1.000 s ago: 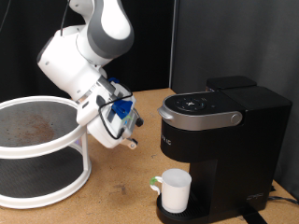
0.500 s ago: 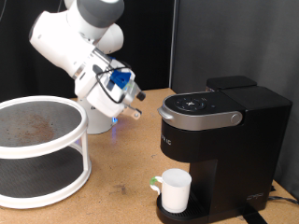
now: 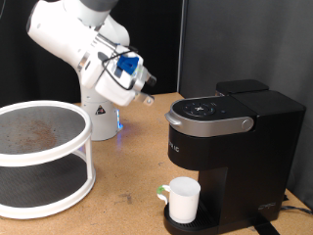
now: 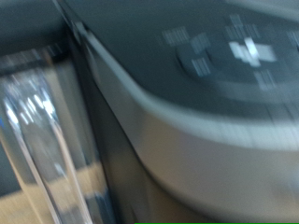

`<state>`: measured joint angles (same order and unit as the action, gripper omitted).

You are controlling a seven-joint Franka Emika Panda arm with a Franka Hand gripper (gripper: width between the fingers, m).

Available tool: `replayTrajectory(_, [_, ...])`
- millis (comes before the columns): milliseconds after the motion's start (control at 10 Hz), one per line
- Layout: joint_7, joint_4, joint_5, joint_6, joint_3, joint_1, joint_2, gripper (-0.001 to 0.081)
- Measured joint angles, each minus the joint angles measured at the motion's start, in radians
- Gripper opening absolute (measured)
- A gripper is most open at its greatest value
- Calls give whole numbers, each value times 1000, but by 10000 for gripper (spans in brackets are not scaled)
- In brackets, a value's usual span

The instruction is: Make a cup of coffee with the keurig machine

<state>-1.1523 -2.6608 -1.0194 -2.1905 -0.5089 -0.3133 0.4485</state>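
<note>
The gripper hung in the upper middle of the exterior view, just to the left of the keurig machine and a little above its top, clear of it. Whether its fingers were apart or together I cannot tell, since the hand was small and partly hidden by blue fittings. Nothing showed between them. The cup stood upright at the lower middle of the frame, on the machine's drip tray under the spout. A white two-tier round shelf filled the left side. The wrist view was blurred; it seemed to show the keurig machine lid with its buttons, close up.
</note>
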Motion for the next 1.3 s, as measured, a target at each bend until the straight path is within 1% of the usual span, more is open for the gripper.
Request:
replayTrajectory(200, [6,13,1,15,9,0,64,808])
replayTrajectory(400, [52,28,13,17,35,4,124,808])
replayTrajectory(600, [111,40,0,20,47,3,172,808])
replayTrajectory(800, [92,45,5,20,48,-3,167,808])
replayTrajectory(900, [76,66,5,9,55,-17,159,808])
replayTrajectory(1000, [68,94,25,-16,74,-28,146,808])
replayTrajectory(1100, [74,122,87,-44,104,-29,128,808])
replayTrajectory(1200, [106,151,170,-74,140,-23,107,808])
replayTrajectory(1300, [161,186,268,-80,175,-13,81,808])
